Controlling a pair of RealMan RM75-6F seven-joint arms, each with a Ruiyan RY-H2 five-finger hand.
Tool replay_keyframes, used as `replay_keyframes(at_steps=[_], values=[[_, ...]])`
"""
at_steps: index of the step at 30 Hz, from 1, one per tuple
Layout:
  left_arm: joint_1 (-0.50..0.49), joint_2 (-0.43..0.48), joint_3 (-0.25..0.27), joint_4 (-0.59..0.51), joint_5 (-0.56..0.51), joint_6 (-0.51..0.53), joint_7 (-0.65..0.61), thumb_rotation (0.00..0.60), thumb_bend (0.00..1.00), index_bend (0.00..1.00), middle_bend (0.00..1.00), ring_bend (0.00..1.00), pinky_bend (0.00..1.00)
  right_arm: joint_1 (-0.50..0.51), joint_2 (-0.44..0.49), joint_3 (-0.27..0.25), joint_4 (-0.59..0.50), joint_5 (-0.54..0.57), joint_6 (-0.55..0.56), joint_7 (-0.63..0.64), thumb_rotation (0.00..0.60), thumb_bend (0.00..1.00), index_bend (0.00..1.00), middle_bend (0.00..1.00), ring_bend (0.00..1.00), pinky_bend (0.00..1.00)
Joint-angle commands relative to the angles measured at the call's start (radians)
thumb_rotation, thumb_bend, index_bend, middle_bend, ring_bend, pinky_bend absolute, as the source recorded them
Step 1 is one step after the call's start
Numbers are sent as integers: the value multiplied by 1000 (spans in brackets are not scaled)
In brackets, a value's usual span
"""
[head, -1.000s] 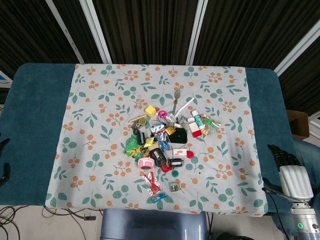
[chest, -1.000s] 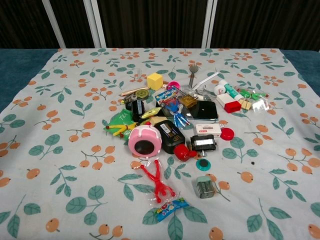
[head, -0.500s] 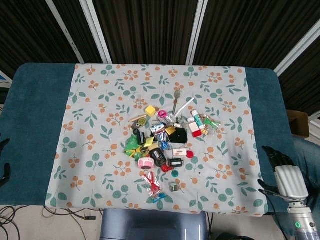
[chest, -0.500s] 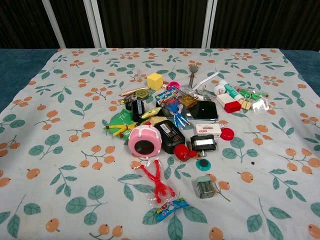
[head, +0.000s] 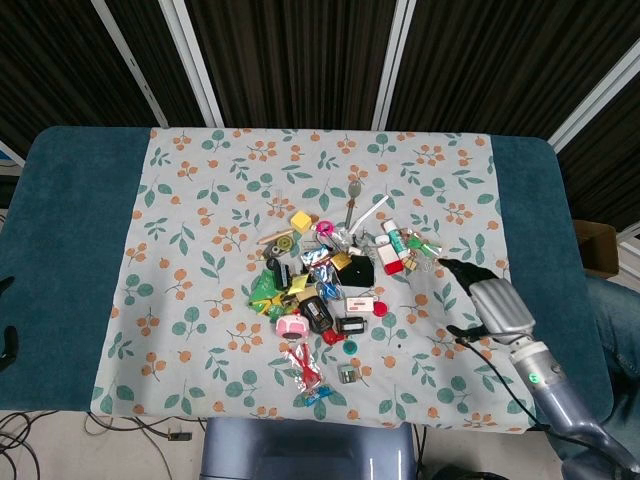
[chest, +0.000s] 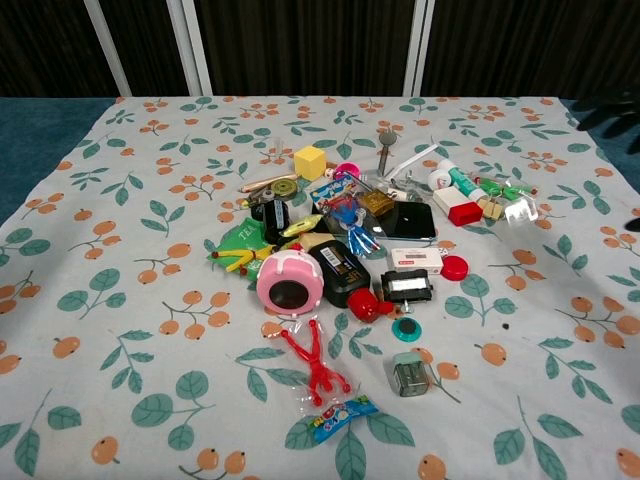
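My right hand (head: 490, 303) hovers over the right part of the floral cloth (head: 200, 200), its dark fingers (head: 458, 269) stretched toward the pile and spread, holding nothing. It is nearest to the clear packet with green bits (head: 424, 248). In the chest view only its dark fingertips (chest: 612, 108) show at the right edge. The pile holds a pink round case (chest: 288, 283), a red stretchy figure (chest: 315, 368), a yellow cube (chest: 310, 160), a black slab (chest: 412, 220) and a red-and-white box (chest: 462, 210). My left hand (head: 6, 340) shows only as a dark sliver at the left edge.
A grey sharpener (chest: 409, 373), a blue candy wrapper (chest: 342, 418) and a red cap (chest: 455, 267) lie at the pile's near side. Teal table cover (head: 70, 220) flanks the cloth on both sides. A cardboard box (head: 598, 248) stands off the right edge.
My right hand has swung up and to the left from the table's front right corner, over the cloth toward the pile. The left hand and the objects have not moved.
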Motion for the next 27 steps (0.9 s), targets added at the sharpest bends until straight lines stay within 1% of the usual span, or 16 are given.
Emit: replay_keyframes(at_steps=[1,4,8,14,20,27], values=[[0,1,-1,-2,-3,-2,-2,600,586,98,0,115,131,102,-36,55,-44,79,-120,-33,600,204,94,173,171,234],[0,2,-3,-4,-7,-3,-6,600,586,98,0,115,131,153,-87,67,-51,124,-165,-84,600,205,97,180,171,234],[1,4,-5,-5,-13,-4,-15,600,586,98,0,115,131,206,-159,74,-50,187,-194,-167,600,205,119,193,171,234],[1,10,-9,-11,-20,-7,-24,600,586,98,0,115,131,268,-263,73,-45,292,-200,-298,600,205,139,208,171,235],[0,15,-12,-10,-28,-12,-36,600,586,98,0,115,131,297,-352,66,-67,381,-142,-410,600,204,171,235,172,234],[-1,19,-12,-13,-29,-16,-40,600,586,98,0,115,131,322,-446,40,-62,438,-82,-516,600,205,198,259,174,235]])
